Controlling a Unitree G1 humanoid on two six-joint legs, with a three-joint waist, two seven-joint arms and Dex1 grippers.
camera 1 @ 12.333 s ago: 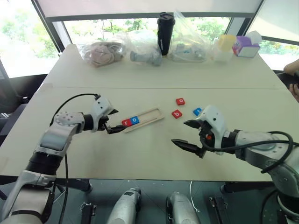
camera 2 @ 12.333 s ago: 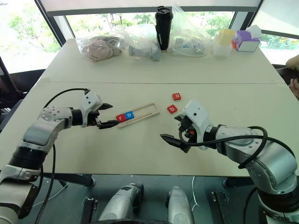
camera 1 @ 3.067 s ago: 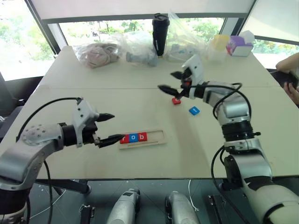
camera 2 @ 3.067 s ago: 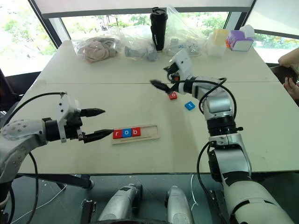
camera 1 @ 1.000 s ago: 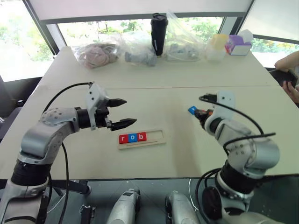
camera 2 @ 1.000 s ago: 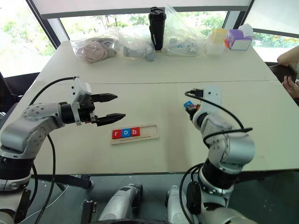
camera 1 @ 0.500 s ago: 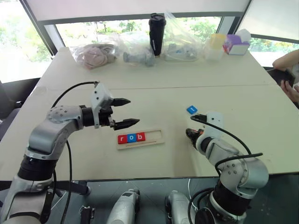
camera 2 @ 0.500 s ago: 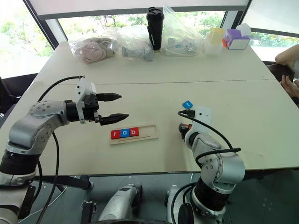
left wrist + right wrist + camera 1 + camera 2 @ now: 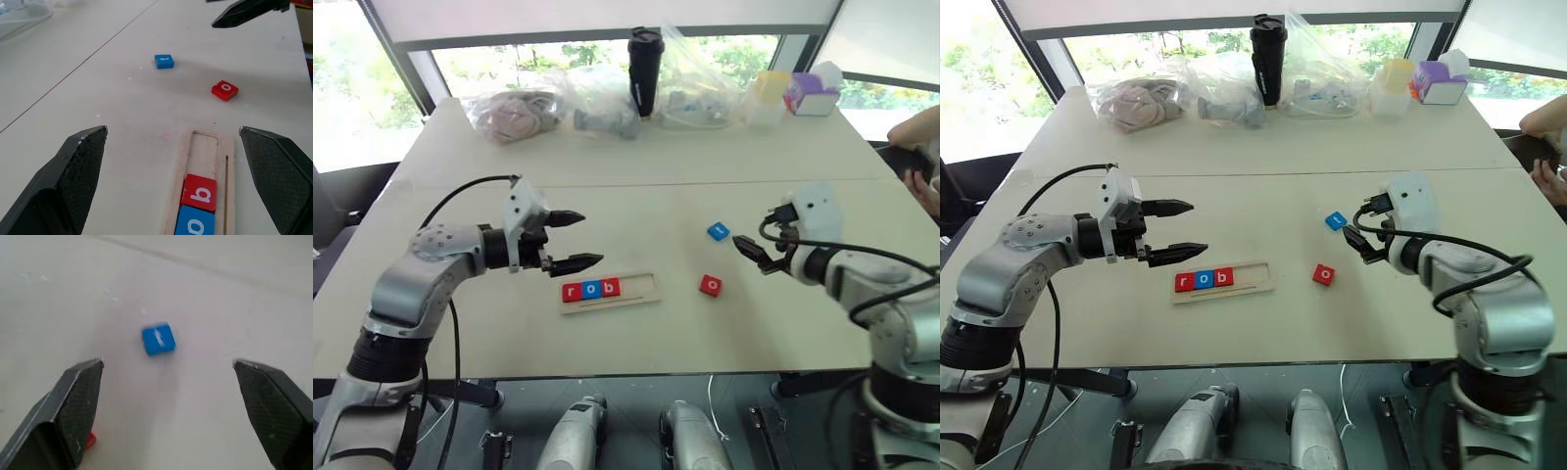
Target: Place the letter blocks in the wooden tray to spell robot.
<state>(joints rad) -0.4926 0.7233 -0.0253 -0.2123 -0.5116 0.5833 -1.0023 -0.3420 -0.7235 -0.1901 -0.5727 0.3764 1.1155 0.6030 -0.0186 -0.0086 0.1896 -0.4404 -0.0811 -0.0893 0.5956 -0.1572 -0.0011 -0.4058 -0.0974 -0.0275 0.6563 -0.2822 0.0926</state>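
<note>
The wooden tray (image 9: pixel 642 286) lies on the table's near middle. Its left part holds three letter blocks: red r (image 9: pixel 572 291), blue o (image 9: pixel 590 289) and red b (image 9: pixel 610 287). To the right of the tray a red o block (image 9: pixel 711 285) lies loose on the table, and a blue t block (image 9: pixel 718 231) lies farther back. My left gripper (image 9: pixel 588 238) hovers open just behind the tray's left end, holding nothing. Off to the right of both loose blocks, my right gripper (image 9: pixel 755 235) is open and empty, and in the right wrist view the blue t block (image 9: pixel 158 339) lies ahead between its fingers (image 9: pixel 80 396).
Along the table's far edge stand plastic bags (image 9: pixel 519 110), a black tumbler (image 9: pixel 646 57), a yellow-lidded container (image 9: pixel 766 93) and a purple tissue box (image 9: pixel 808 93). A person's hand (image 9: pixel 925 186) shows at the right edge. Bare tabletop surrounds the tray.
My right gripper came down beside the tray, opened, left the red o block on the table, then rose and swung right. The left gripper has held still.
</note>
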